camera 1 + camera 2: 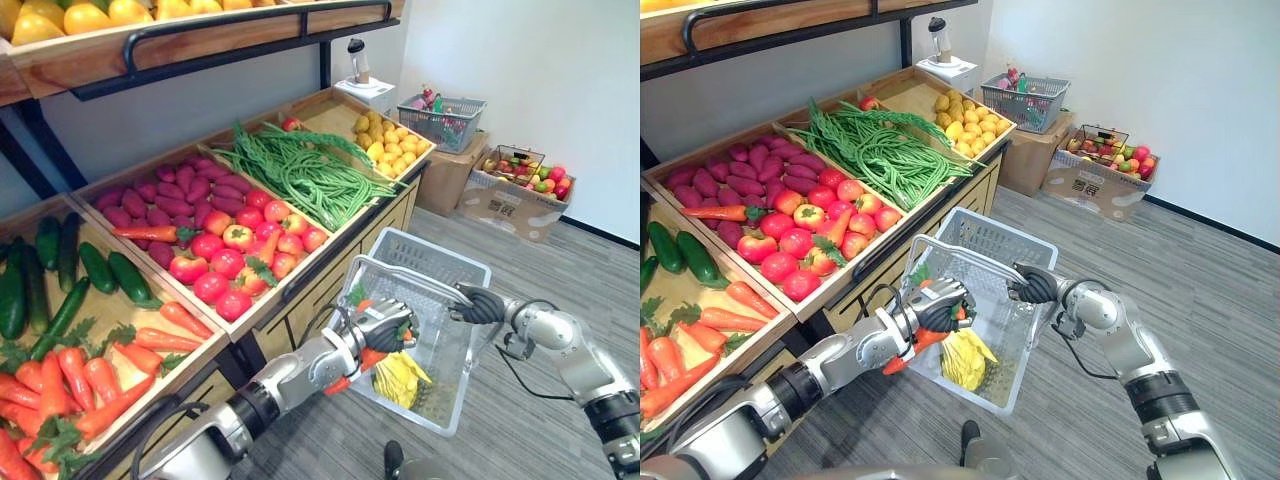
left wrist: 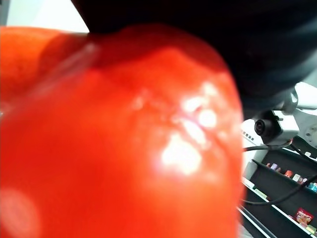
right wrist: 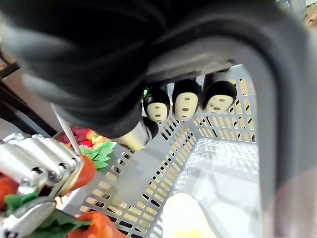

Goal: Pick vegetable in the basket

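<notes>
My left hand (image 1: 385,325) is shut on two orange carrots (image 1: 368,358) with green leaves, holding them over the near-left side of the grey plastic basket (image 1: 432,250). One carrot's tip points down and back past the rim, and its orange skin (image 2: 124,148) sits very close in the left wrist view. My right hand (image 1: 478,303) is curled round the basket's handle (image 3: 262,99) and carries the basket above the floor. A yellow item (image 1: 400,378) lies on the basket's bottom. The left hand (image 3: 34,158) and the carrot leaves also show through the right wrist view.
The slanted wooden produce stand on my left holds carrots (image 1: 70,380), cucumbers (image 1: 110,272), tomatoes (image 1: 235,260), purple sweet potatoes (image 1: 160,195), green beans (image 1: 300,175) and yellow fruit (image 1: 388,140). A second basket (image 1: 442,120) and a cardboard box of fruit (image 1: 520,190) stand by the far wall.
</notes>
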`<state>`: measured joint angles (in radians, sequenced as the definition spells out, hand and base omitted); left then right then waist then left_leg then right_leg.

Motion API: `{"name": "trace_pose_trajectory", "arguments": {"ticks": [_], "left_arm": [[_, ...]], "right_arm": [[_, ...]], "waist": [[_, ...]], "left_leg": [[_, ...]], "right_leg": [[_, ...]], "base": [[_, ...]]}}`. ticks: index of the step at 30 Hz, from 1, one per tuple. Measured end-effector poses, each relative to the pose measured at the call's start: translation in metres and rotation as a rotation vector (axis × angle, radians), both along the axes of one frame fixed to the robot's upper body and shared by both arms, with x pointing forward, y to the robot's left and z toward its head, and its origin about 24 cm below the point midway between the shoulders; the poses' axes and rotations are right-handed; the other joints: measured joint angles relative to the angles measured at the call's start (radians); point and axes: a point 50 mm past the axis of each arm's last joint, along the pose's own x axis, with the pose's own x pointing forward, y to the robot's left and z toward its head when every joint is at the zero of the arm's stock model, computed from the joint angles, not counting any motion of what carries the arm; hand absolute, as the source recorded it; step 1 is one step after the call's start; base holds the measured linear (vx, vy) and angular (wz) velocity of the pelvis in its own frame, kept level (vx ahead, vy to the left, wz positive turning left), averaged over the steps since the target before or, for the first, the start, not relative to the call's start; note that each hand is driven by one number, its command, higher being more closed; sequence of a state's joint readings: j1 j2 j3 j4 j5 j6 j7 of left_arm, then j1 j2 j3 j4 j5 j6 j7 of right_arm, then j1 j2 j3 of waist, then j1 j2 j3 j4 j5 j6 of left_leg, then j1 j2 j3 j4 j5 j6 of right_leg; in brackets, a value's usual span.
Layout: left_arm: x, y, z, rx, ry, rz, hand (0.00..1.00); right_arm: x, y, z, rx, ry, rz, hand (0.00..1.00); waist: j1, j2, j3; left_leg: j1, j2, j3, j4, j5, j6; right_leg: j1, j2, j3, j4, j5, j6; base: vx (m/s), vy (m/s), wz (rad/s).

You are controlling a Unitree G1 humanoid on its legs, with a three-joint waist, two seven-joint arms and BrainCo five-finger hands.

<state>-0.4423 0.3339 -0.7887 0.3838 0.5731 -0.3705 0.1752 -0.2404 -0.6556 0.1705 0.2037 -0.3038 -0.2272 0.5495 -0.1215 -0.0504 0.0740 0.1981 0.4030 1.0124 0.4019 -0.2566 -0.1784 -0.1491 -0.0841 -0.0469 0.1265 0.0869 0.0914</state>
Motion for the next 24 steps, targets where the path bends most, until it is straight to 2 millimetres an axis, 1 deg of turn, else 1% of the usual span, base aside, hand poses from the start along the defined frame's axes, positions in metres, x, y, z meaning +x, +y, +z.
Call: {"name": "trace_pose_trajectory", "arguments": {"ticks": [4,9,12,13,16,18,20,24], "left_arm": [[0.005,0.002,-0.007,0.038,0.002,0.044,1.0],[0.015,-0.002,-0.006,0.05,-0.003,0.084,1.0],[0.017,-0.001,-0.009,0.055,0.001,0.11,1.0],[0.018,0.001,-0.012,0.063,0.008,0.131,0.0],[0.023,0.007,-0.016,0.09,0.006,0.18,0.0],[0.026,0.01,-0.017,0.095,0.012,0.211,0.0],[0.031,0.013,-0.016,0.094,0.011,0.242,0.0],[0.032,0.013,-0.017,0.115,-0.003,0.244,0.0]], "right_arm": [[0.0,0.009,-0.002,-0.008,0.015,0.041,1.0],[0.0,0.011,-0.003,-0.014,0.037,0.065,1.0],[0.0,0.013,-0.004,-0.019,0.047,0.079,1.0],[0.0,0.016,-0.004,-0.023,0.051,0.091,1.0],[0.002,0.021,-0.002,-0.031,0.056,0.121,1.0],[0.003,0.022,-0.001,-0.027,0.054,0.124,1.0],[0.003,0.022,-0.002,-0.024,0.056,0.126,1.0],[0.003,0.022,-0.003,-0.025,0.062,0.124,1.0]], "waist": [[-0.01,-0.002,-0.001],[-0.014,-0.005,-0.001],[-0.017,-0.006,-0.001],[-0.018,-0.007,-0.001],[-0.031,-0.012,0.001],[-0.032,-0.016,0.0],[-0.037,-0.021,0.0],[-0.042,-0.027,0.0]], "left_leg": [[0.025,-0.013,0.019,-0.019,0.002,-0.002],[0.032,-0.032,0.023,-0.036,0.005,-0.003],[0.033,-0.036,0.025,-0.041,0.006,-0.003],[0.035,-0.044,0.026,-0.052,0.011,-0.003],[0.034,-0.048,0.033,-0.054,0.011,-0.003],[0.034,-0.051,0.039,-0.056,0.011,-0.003],[0.035,-0.065,0.042,-0.069,0.016,0.0],[0.035,-0.069,0.043,-0.069,0.016,0.0]], "right_leg": [[0.01,-0.002,0.006,-0.001,0.001,0.0],[0.011,-0.009,0.015,-0.005,0.004,0.005],[0.009,-0.009,0.02,-0.006,0.005,0.006],[0.007,-0.011,0.025,-0.008,0.007,0.008],[0.001,-0.012,0.031,-0.009,0.011,0.008],[0.0,-0.012,0.037,-0.015,0.016,0.008],[-0.002,-0.017,0.045,-0.022,0.023,0.011],[-0.002,-0.019,0.047,-0.022,0.026,0.012]], "base": [[-0.01,0.035,-0.09],[-0.03,0.038,-0.03],[-0.03,0.029,-0.04],[-0.03,0.033,-0.05],[-0.04,0.032,-0.07],[-0.04,0.033,-0.08],[-0.05,0.044,-0.05],[-0.05,0.03,-0.01]]}}
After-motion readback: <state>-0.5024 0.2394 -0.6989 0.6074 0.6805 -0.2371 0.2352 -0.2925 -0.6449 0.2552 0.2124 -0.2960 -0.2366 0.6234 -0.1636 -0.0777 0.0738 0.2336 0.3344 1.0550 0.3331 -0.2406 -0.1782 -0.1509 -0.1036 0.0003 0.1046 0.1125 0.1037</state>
